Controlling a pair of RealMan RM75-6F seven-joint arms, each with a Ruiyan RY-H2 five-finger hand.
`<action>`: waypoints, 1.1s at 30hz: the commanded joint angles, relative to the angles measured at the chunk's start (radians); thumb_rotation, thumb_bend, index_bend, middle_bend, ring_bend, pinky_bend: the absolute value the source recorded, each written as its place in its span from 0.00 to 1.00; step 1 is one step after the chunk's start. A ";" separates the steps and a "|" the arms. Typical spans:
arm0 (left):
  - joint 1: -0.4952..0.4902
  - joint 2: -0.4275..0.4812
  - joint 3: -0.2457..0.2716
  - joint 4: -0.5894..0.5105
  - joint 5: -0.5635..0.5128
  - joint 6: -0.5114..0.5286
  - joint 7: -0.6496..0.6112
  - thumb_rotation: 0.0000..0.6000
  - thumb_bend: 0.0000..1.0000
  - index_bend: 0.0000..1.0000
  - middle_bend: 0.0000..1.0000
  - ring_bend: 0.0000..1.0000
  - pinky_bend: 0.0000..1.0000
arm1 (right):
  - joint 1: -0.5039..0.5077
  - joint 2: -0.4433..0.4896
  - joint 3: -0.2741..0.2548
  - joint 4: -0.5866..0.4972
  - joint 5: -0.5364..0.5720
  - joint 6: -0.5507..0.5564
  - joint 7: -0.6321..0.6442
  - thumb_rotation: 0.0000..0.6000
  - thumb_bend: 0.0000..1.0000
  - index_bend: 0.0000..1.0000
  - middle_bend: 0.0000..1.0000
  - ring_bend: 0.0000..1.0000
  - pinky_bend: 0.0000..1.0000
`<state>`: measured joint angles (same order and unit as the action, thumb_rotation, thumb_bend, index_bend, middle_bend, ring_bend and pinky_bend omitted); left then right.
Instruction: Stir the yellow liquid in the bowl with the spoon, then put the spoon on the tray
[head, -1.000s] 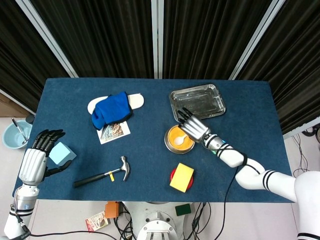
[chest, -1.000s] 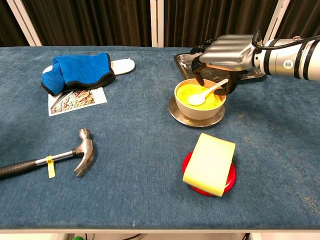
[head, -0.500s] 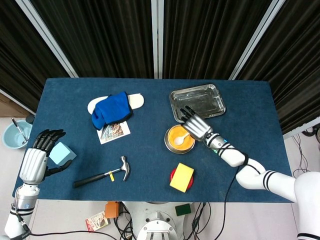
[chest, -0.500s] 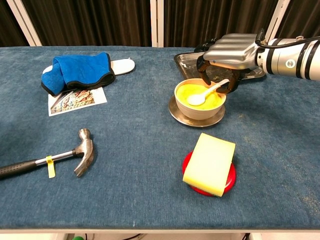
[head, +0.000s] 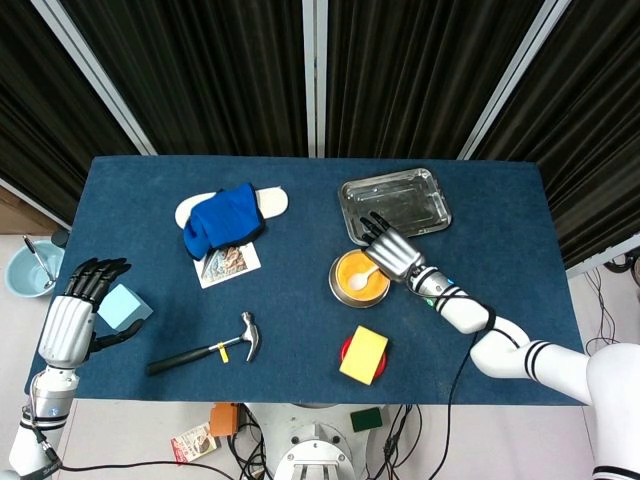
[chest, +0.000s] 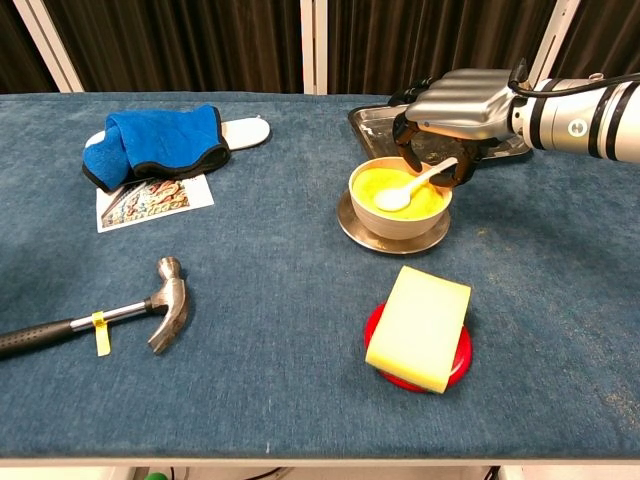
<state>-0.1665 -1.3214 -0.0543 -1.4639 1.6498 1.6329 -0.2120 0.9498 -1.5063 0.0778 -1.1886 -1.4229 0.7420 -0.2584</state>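
A bowl of yellow liquid stands on a metal saucer right of the table's middle. A white spoon rests in it, its handle leaning over the far right rim. My right hand hovers just above that handle end, fingers and thumb curved down on either side with a gap between them, and nothing gripped. From the head view the hand lies between the bowl and the metal tray, which sits behind the bowl. My left hand stays off the table's front left corner, fingers spread.
A hammer lies at the front left. A yellow sponge sits on a red disc in front of the bowl. A blue cloth and a picture card lie at the back left. A light-blue cube is beside my left hand.
My right hand shifted slightly right and back along the spoon handle, then stayed still. The spoon and the left hand have not moved.
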 joint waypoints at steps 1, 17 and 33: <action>0.000 0.000 0.000 0.001 0.000 0.000 0.000 1.00 0.13 0.17 0.15 0.13 0.12 | 0.000 -0.001 0.000 0.000 0.002 0.000 -0.001 1.00 0.37 0.53 0.27 0.00 0.00; 0.000 -0.002 -0.001 0.006 0.000 -0.001 -0.002 1.00 0.13 0.17 0.15 0.13 0.12 | -0.002 -0.006 0.005 0.000 0.011 0.007 -0.009 1.00 0.39 0.59 0.30 0.00 0.00; -0.008 0.004 -0.001 -0.005 0.006 -0.010 0.017 1.00 0.13 0.17 0.16 0.13 0.12 | 0.063 0.158 0.012 -0.133 0.000 -0.039 -0.280 1.00 0.46 0.63 0.33 0.03 0.00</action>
<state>-0.1740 -1.3174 -0.0552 -1.4692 1.6557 1.6234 -0.1955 0.9844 -1.3963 0.0932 -1.2817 -1.4133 0.7249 -0.4405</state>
